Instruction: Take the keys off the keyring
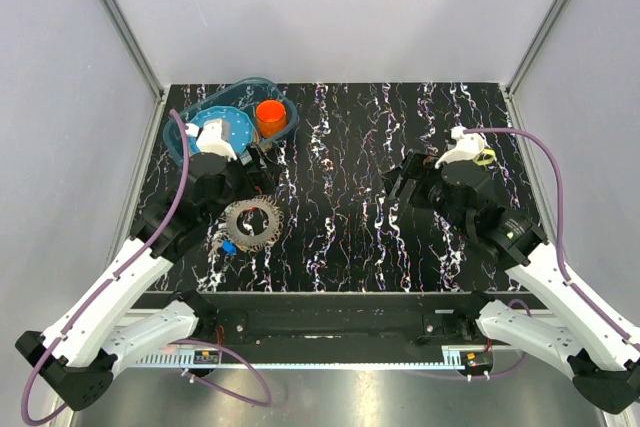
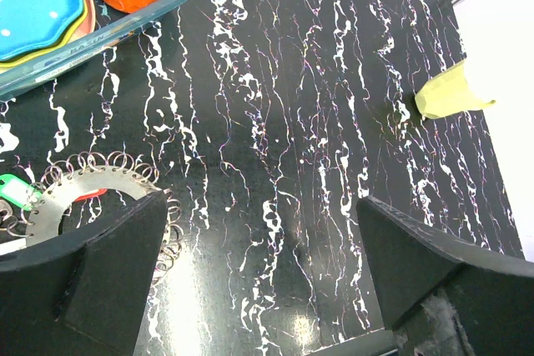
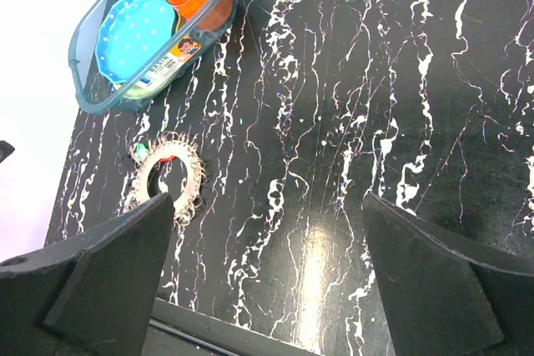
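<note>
- The left arm reaches forward from its base over the left half of the desk [image 1: 340, 207]. The left gripper [image 2: 263, 264] hangs high, its jaws spread wide with only bare desk between them.
- The right arm is bent the same way over the right half. The right gripper [image 3: 267, 264] also has its jaws spread wide, pinching nothing.
- The keys [image 1: 250, 222] lie flat on the left half of the desk, just nearer than the left gripper and apart from its jaws.
- The bunch is fanned all round like a toothed wheel, so it has no long axis and points no single way. The keyring [image 2: 83, 183] shows as a grey arc, fringed with small wire loops.
- A blue piece [image 1: 229, 246] sits at the bunch's near-left edge, and a green piece [image 2: 12, 189] shows in the left wrist view.
- In the left wrist view, the left finger [image 2: 108, 273] hides part of the bunch.
- Beyond the keys, in the far-left corner, stands a teal basket [image 1: 172, 142] with a blue dotted plate [image 3: 133, 31] and an orange cup [image 1: 270, 115].
- The middle of the desk lies open between the two arms. Grey walls close its left, right and far sides.
</note>
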You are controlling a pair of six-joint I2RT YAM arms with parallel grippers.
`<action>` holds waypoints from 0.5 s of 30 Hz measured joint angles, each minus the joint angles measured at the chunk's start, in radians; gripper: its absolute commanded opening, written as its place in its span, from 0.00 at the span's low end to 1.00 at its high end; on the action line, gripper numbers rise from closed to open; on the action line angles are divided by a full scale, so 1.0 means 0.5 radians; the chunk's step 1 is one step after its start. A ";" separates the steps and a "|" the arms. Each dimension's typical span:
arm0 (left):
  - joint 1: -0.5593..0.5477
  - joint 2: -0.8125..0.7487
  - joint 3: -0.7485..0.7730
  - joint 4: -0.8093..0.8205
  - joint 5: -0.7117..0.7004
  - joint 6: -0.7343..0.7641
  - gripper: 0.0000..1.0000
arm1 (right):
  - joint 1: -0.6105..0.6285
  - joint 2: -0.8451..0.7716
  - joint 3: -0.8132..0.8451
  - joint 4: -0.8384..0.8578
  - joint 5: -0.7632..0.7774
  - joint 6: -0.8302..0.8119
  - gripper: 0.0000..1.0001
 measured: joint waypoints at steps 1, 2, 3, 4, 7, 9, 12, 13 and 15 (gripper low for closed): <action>0.000 0.000 0.000 0.000 0.000 0.000 0.99 | 0.000 0.003 0.000 -0.001 0.000 0.005 1.00; 0.000 0.000 0.000 -0.001 0.000 0.000 0.99 | 0.000 0.004 0.000 -0.001 -0.001 0.008 1.00; 0.000 0.000 0.000 -0.002 -0.001 0.000 0.99 | 0.000 0.003 0.000 -0.001 -0.004 0.012 1.00; 0.000 0.000 0.000 -0.002 -0.002 0.000 0.99 | 0.000 0.002 0.000 0.000 -0.007 0.014 1.00; 0.000 0.000 0.000 -0.009 -0.017 0.000 0.99 | 0.000 0.002 0.000 -0.001 -0.008 0.014 1.00; 0.000 0.002 0.001 -0.024 -0.038 -0.004 0.99 | 0.000 0.002 0.000 -0.001 -0.008 0.014 1.00; 0.001 0.034 0.018 -0.076 -0.108 -0.025 0.97 | 0.000 0.001 0.000 -0.001 -0.009 0.021 1.00; 0.005 0.060 0.035 -0.111 -0.146 -0.049 0.96 | 0.000 -0.002 -0.001 -0.001 -0.009 0.021 1.00; 0.047 0.140 0.078 -0.197 -0.213 -0.115 0.92 | 0.000 -0.009 -0.002 0.000 -0.009 0.021 1.00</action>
